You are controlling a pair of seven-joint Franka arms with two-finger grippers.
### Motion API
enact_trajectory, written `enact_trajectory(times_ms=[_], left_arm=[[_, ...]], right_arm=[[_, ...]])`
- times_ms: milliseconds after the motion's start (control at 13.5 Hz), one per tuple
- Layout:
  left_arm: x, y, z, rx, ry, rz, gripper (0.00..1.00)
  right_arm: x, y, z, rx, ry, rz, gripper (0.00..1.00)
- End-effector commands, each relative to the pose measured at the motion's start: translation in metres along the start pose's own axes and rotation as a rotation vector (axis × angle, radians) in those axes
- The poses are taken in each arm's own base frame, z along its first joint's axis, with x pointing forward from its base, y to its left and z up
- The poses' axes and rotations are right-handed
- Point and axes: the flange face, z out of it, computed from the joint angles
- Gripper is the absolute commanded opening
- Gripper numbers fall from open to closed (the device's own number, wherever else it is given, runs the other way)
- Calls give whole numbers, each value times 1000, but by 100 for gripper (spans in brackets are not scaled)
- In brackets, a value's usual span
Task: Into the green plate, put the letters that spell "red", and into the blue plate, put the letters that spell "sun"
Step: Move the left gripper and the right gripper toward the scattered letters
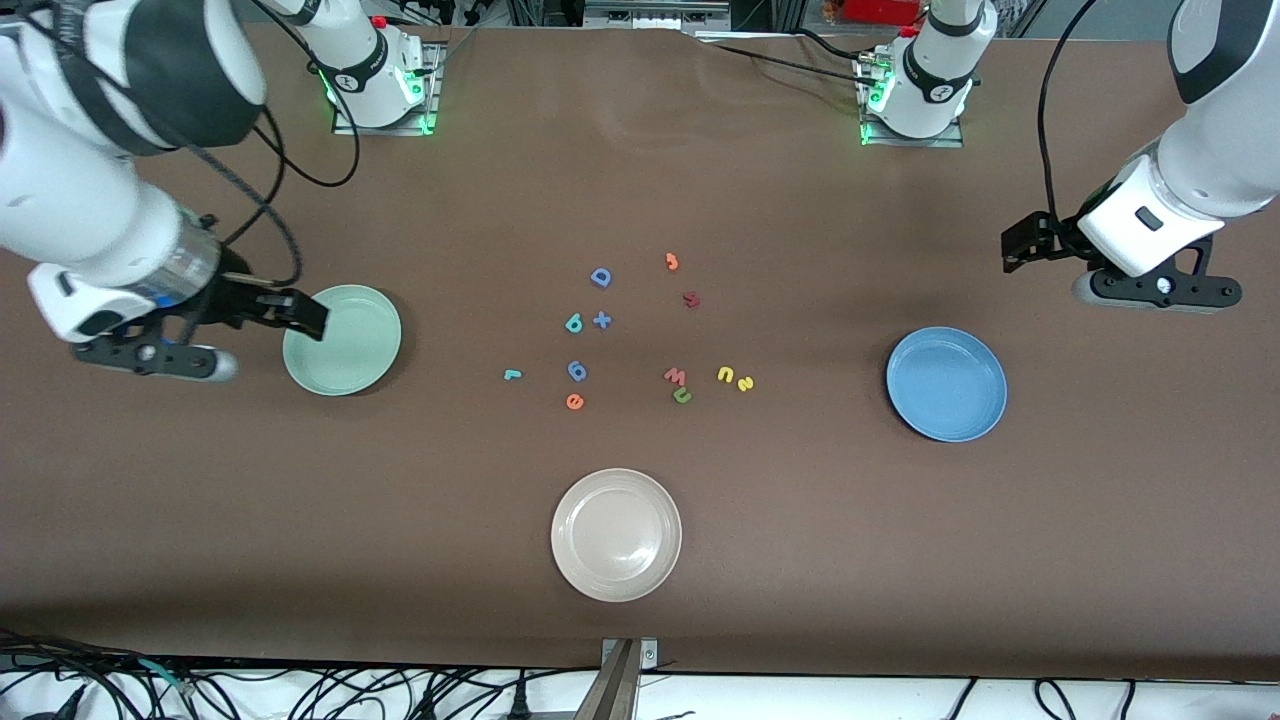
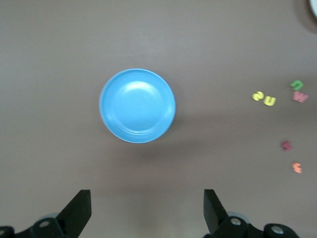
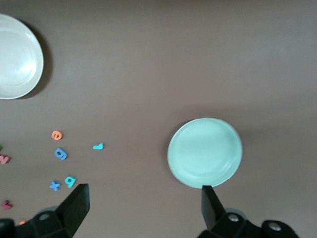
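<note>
The green plate (image 1: pixel 342 339) lies toward the right arm's end of the table and the blue plate (image 1: pixel 946 384) toward the left arm's end. Loose between them are the teal r (image 1: pixel 512 375), orange e (image 1: pixel 575 401), teal d (image 1: pixel 574 322), yellow s (image 1: pixel 745 383), yellow arch (image 1: pixel 725 374) and green arch (image 1: pixel 682 395). My right gripper (image 1: pixel 285 305) hangs open and empty over the green plate's (image 3: pixel 205 152) rim. Open and empty too, my left gripper (image 1: pixel 1035 245) is over bare table beside the blue plate (image 2: pixel 137 105).
A cream-white plate (image 1: pixel 616 534) sits nearest the front camera. Among the letters lie a blue D (image 1: pixel 600 277), a blue plus (image 1: pixel 601 320), a blue 6-like piece (image 1: pixel 577 371), a pink w (image 1: pixel 676 376), a dark red piece (image 1: pixel 691 299) and an orange piece (image 1: pixel 672 262).
</note>
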Motion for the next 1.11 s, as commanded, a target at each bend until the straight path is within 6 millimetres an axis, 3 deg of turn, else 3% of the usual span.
enact_trajectory(times_ms=[0, 222, 444, 591, 813, 1035], left_arm=[[5, 22, 7, -82, -20, 48, 100], [35, 52, 39, -96, -20, 91, 100], [68, 86, 92, -100, 3, 135, 100], [85, 94, 130, -113, -11, 106, 100], [105, 93, 178, -131, -32, -7, 100], [107, 123, 213, -116, -82, -241, 100]], right_arm=[[-6, -48, 34, -4, -13, 97, 100], [-11, -95, 82, -30, -34, 203, 100], [-11, -133, 149, -58, -50, 291, 99], [-14, -153, 195, -67, -51, 348, 99], [-29, -153, 257, 9, -79, 406, 99], [-39, -145, 283, -19, -101, 408, 99]])
